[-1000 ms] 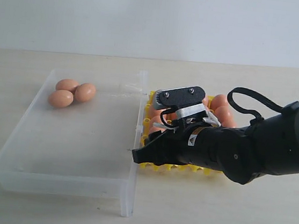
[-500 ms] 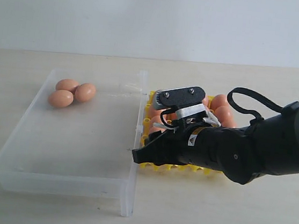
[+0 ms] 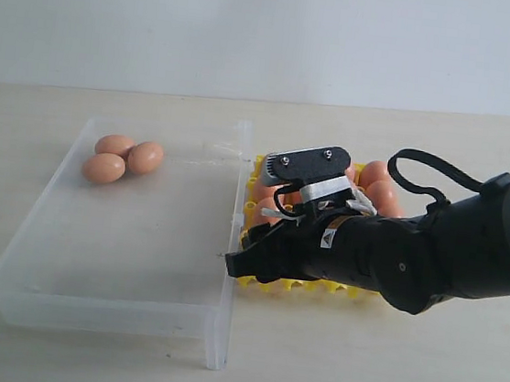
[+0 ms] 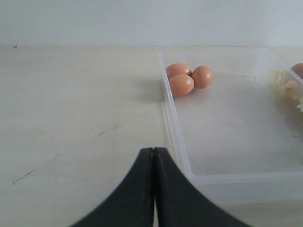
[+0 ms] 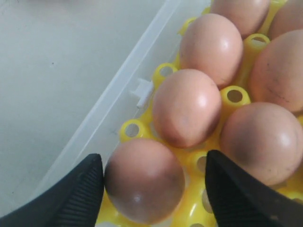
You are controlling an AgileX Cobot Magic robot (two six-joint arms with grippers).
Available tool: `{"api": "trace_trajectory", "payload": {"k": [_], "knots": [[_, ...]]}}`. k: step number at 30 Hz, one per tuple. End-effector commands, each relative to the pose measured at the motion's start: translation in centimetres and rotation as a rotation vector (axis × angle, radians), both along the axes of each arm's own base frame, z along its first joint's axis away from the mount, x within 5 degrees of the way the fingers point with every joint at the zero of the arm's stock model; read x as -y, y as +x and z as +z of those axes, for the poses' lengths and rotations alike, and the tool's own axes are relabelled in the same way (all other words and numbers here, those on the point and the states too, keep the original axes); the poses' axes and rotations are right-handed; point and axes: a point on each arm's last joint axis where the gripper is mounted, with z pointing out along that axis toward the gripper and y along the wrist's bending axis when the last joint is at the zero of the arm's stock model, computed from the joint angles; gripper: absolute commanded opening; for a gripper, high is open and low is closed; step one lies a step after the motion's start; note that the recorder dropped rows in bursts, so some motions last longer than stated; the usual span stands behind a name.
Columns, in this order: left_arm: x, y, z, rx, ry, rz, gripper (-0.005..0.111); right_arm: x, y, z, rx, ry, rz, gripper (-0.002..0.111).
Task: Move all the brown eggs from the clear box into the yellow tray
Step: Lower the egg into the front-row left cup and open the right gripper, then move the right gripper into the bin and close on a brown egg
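Observation:
Three brown eggs (image 3: pixel 120 159) lie together in the far left corner of the clear box (image 3: pixel 113 308); the left wrist view shows these eggs (image 4: pixel 181 85) inside the box (image 4: pixel 176 137). The yellow tray (image 3: pixel 251 211) stands right of the box, with several eggs in its cups. My right gripper (image 3: pixel 249 262) hangs over the tray's near left corner. It (image 5: pixel 154 161) is open, straddling an egg (image 5: pixel 144 179) that sits in a corner cup of the tray (image 5: pixel 130 130). My left gripper (image 4: pixel 154 150) is shut and empty, above the table beside the box.
The box wall (image 5: pixel 118 90) runs right alongside the tray, close to one right finger. The right arm (image 3: pixel 433 248) covers most of the tray in the exterior view. Bare table (image 4: pixel 71 109) lies left of the box.
The right gripper's fingers have spread slightly over the tray's corner. The arm has stayed in place, and the three eggs in the box have not moved.

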Motion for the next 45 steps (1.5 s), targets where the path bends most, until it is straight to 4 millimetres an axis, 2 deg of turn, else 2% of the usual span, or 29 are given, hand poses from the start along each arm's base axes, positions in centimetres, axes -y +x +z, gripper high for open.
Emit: {"api": "trace_trajectory", "payload": {"k": [1,10,18,38,45], "knots": [[0.0,0.0,0.2,0.014,-0.001,0.001,0.000,-0.1,0.1,0.9,0.036,0.027,-0.005,0.061],[0.0,0.0,0.2,0.014,-0.001,0.001,0.000,0.1,-0.1,4.3,0.118,0.100,-0.015,0.061],[0.0,0.0,0.2,0.014,-0.001,0.001,0.000,0.3,-0.3,5.9,0.157,0.131,-0.015,0.061],[0.0,0.0,0.2,0.014,-0.001,0.001,0.000,0.2,-0.3,6.3,0.156,0.155,-0.029,0.060],[0.0,0.0,0.2,0.014,-0.001,0.001,0.000,0.0,0.0,6.9,0.169,0.254,-0.077,0.059]]}}
